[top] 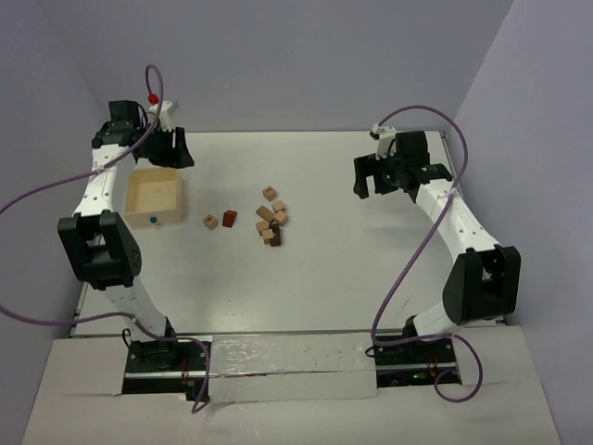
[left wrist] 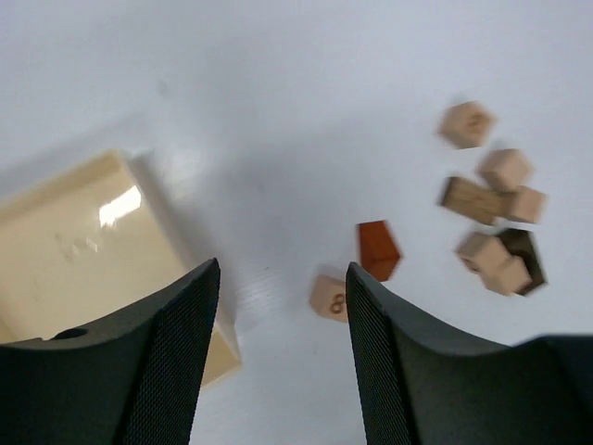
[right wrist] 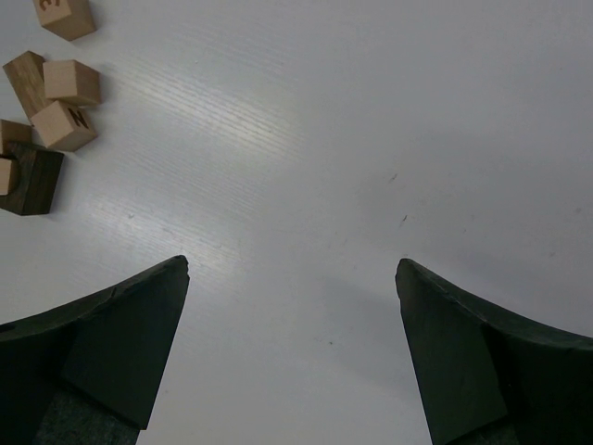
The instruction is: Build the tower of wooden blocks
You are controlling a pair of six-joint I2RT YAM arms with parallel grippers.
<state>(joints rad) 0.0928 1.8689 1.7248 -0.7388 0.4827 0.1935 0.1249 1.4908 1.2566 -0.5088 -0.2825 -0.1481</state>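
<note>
Two claws, both spread and both holding nothing. My left claw (left wrist: pixel 283 278) hangs with its fingers moderately apart above the worktop (top: pixel 324 269), close by a corner of the pale tray (left wrist: pixel 65 232) and touching neither. My right claw (right wrist: pixel 292 269) is opened wider, over bare worktop well to the right of the blocks (top: pixel 271 221). Those lie loose on the worktop between my two arms, most of them in a small cluster near the middle. A tan block (top: pixel 210 221) and a red-brown block (top: pixel 229 218) sit just beside each other between that cluster and the tray. From my left wrist the tan block is partly hidden behind one finger, the tray is cut off by the other finger and the frame edge, and everything is blurred. From my right wrist only the cluster's edge shows at the top left corner: a dark block (right wrist: pixel 32 176) with pale cubes against it, several clipped by the frame. One cube face bears an N. Whether any blocks in the cluster rest on top of others I cannot tell.
</note>
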